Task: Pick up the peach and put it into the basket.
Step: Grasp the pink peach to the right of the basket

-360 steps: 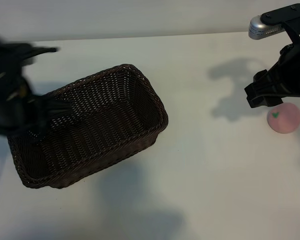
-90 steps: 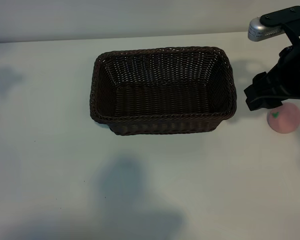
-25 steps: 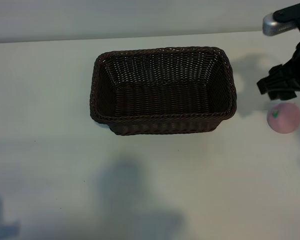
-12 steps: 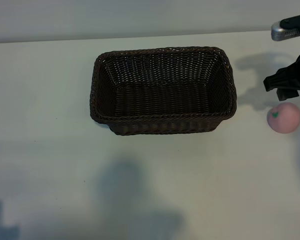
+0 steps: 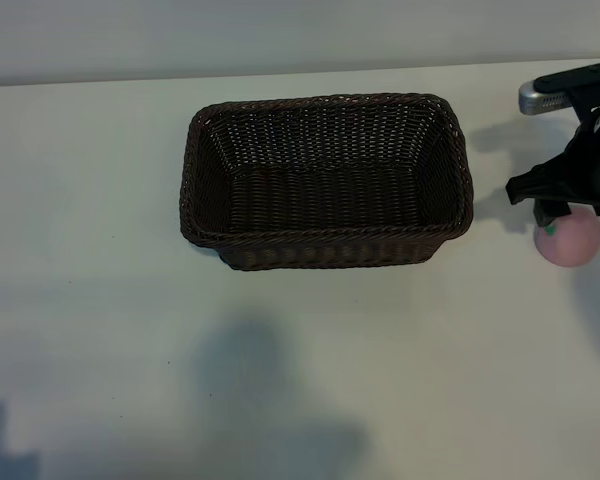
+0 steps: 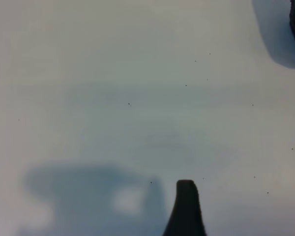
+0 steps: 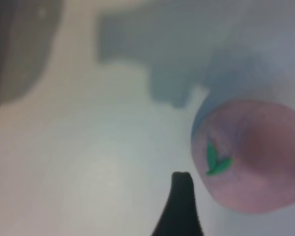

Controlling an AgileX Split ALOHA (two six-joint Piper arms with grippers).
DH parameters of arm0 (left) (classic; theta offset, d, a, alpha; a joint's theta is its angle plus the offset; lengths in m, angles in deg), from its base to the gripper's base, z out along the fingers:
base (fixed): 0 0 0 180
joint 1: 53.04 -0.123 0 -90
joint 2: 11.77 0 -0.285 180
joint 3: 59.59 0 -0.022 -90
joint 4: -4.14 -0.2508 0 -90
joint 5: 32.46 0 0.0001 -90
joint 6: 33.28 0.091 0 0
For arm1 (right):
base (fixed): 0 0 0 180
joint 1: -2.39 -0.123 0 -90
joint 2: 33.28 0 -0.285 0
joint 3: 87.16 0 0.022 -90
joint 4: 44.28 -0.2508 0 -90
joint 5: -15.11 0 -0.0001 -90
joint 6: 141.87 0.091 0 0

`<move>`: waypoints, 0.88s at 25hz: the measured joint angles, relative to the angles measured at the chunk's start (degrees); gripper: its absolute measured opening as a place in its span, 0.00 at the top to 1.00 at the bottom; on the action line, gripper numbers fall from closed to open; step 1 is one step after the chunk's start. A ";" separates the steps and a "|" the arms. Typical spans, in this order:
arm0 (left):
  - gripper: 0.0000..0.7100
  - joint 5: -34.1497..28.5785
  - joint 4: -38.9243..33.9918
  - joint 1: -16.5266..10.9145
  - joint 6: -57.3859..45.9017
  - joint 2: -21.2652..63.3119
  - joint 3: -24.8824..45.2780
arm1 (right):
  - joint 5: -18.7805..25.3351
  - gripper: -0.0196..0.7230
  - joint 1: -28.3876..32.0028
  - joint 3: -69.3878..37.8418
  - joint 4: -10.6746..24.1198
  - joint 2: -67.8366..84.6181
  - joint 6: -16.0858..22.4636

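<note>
The right gripper [image 5: 565, 205], jaws wide apart and holding nothing, hangs just over the peach [image 5: 570, 238] (on the table [image 5: 400, 340], well right of the basket [image 5: 325, 180]); left gripper [image 6: 186, 206] open too.

Your right claw [image 5: 570, 205] is hanging at the exterior view's far right edge, pointing steeply downward with its fingers [image 7: 179, 204] standing apart. Your left claw is showing only one dark fingertip [image 6: 186, 209], also spread.
</note>
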 joint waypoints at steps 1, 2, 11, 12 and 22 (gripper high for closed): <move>0.17 0.00 0.00 0.02 0.00 0.00 0.00 | -0.19 0.17 0.53 0.00 0.00 -0.45 0.14; 0.17 0.00 0.00 0.02 0.00 0.00 0.00 | -0.30 0.17 1.14 0.00 0.00 -0.92 0.28; 0.17 0.00 -0.10 0.02 0.00 0.00 0.00 | -2.22 0.22 3.12 0.00 -2.40 -2.77 -0.81; 0.17 0.00 -0.10 0.02 0.00 0.00 0.00 | -2.28 0.22 3.12 0.00 -2.40 -3.28 -0.81; 0.17 0.00 -0.10 0.02 -0.08 0.00 0.00 | -1.98 0.69 3.12 0.00 -2.40 -6.60 -0.87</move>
